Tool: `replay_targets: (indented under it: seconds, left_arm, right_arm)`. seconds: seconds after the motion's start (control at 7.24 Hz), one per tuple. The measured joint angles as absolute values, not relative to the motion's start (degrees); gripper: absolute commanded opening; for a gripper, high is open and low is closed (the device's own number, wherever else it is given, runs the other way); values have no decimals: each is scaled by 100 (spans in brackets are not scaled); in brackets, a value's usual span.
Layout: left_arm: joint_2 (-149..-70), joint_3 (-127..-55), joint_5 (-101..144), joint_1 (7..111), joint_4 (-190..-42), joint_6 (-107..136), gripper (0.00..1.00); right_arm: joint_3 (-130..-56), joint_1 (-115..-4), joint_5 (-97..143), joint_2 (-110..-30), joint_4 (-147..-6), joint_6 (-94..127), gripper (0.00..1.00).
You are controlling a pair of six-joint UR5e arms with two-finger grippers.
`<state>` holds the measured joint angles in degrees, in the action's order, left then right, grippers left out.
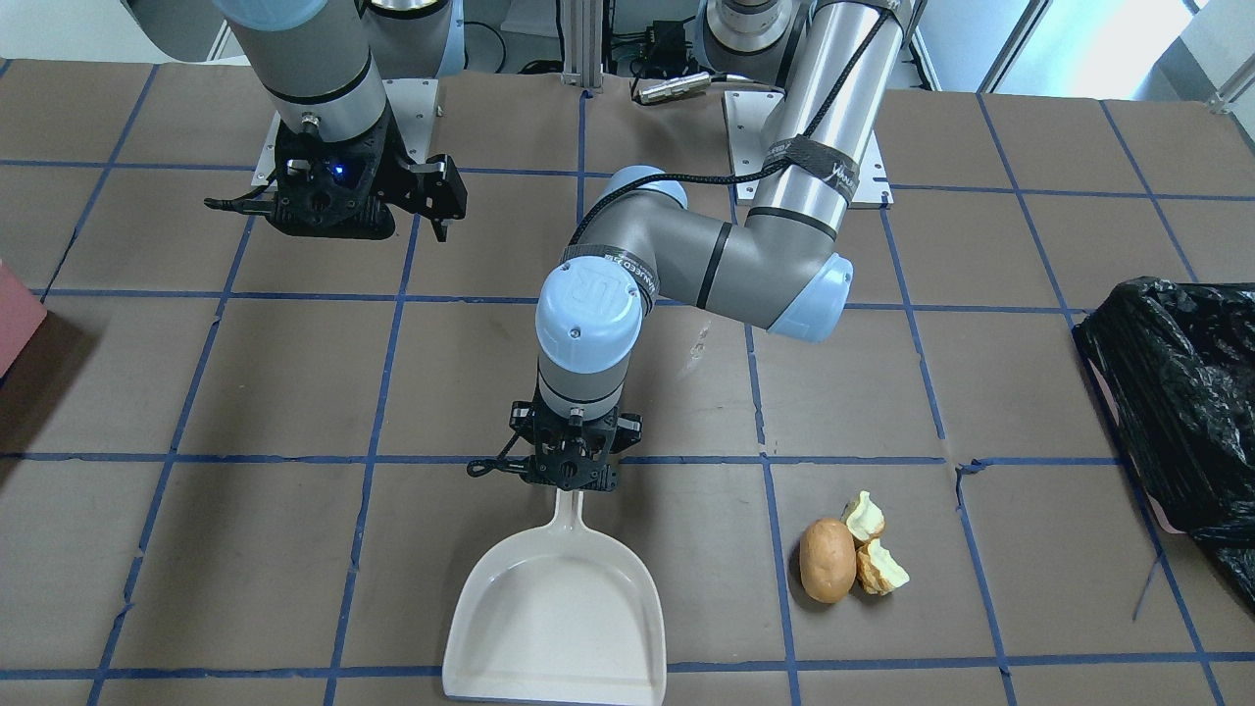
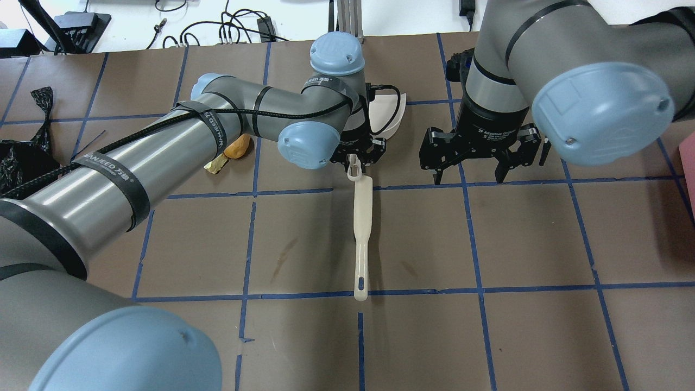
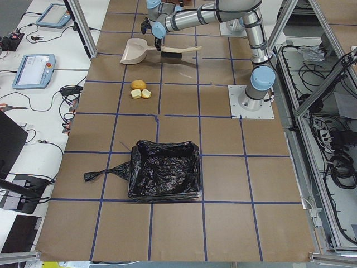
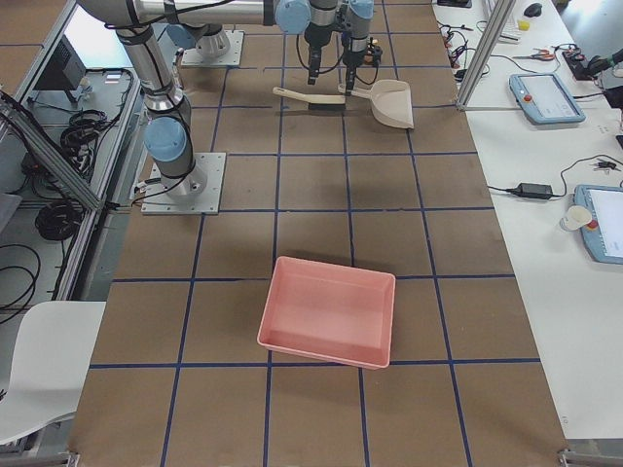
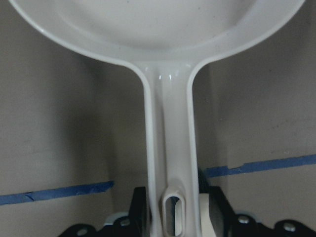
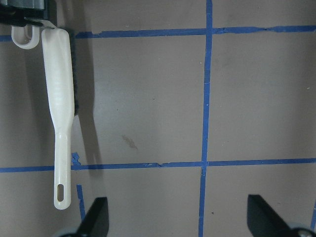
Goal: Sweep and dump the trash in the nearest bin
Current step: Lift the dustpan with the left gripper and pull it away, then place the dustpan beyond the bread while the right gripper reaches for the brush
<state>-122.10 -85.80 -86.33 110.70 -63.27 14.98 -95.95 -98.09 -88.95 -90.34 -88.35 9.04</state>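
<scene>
While left pincer (image 1: 572, 480) clamps dustpan (image 1: 559, 608), right pincer (image 6: 180, 218) gaping empty, trash (image 1: 833, 561) shows 1 brown, 2 pale lumps.

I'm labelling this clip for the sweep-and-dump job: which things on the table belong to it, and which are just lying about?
Part of the job: trash, dustpan in the left claw, brush, black-lined bin.
Just lying about: pink tray, control tablet on the side bench.

We see a left arm (image 1: 819, 88) and a right arm (image 1: 314, 59) of silver-grey tubes with pale blue, screw-dotted joint caps (image 1: 588, 314). A black braided cable (image 1: 735, 177) runs along the left arm under lettered black straps (image 1: 819, 157). The left gripper (image 1: 574, 479) and the right gripper (image 2: 478, 171) are black.
</scene>
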Motion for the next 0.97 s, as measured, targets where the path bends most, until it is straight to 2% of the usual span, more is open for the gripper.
replay_targets:
  seconds: [0.28,0.97]
  left_arm:
    - [-12152,-8501,-8613,11033,-6328,1518,2]
    - [-11606,-8425,-8895,10322,-6534,1504,1]
  right_arm:
    - [-9591,-9809,-8895,-9028,-8856,905,100]
    - [-9585,-9814,-8855,-9017,-8910,940,99]
